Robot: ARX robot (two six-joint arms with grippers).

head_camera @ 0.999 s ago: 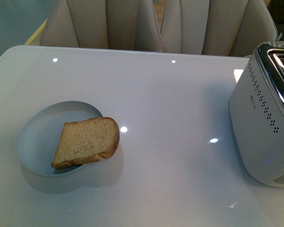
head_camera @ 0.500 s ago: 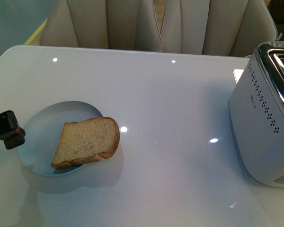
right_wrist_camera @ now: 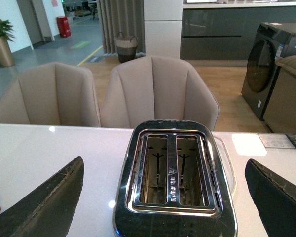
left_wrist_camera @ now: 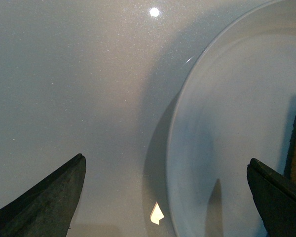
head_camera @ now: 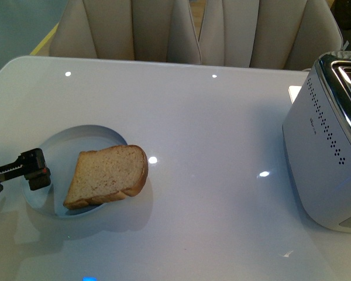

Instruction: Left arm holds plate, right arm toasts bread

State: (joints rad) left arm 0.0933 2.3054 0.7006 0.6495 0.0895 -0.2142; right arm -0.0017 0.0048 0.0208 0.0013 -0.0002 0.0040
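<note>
One plate (head_camera: 55,153) is resting on the white table (head_camera: 210,111), and it is serving here as the reference. One bread slice (head_camera: 108,174) is lying flat on the plate, with its rounded top overhanging the plate rim on the side facing the toaster (head_camera: 324,158). The left gripper (head_camera: 38,170) is sitting at the plate rim on the side opposite the toaster. Its jaws are standing wide apart and gripping nothing. In the left wrist view one finger (left_wrist_camera: 44,202) is showing over bare table outside the plate and the other over the plate's inside. Whether either is touching the plate cannot be told. One toaster with two empty slots is standing well apart from the plate. The right gripper (right_wrist_camera: 160,197) is held level on the near side of the toaster, higher than it, spread wide and holding nothing. Two beige chairs (head_camera: 128,29) are standing beyond the table edge far from the plate.
</note>
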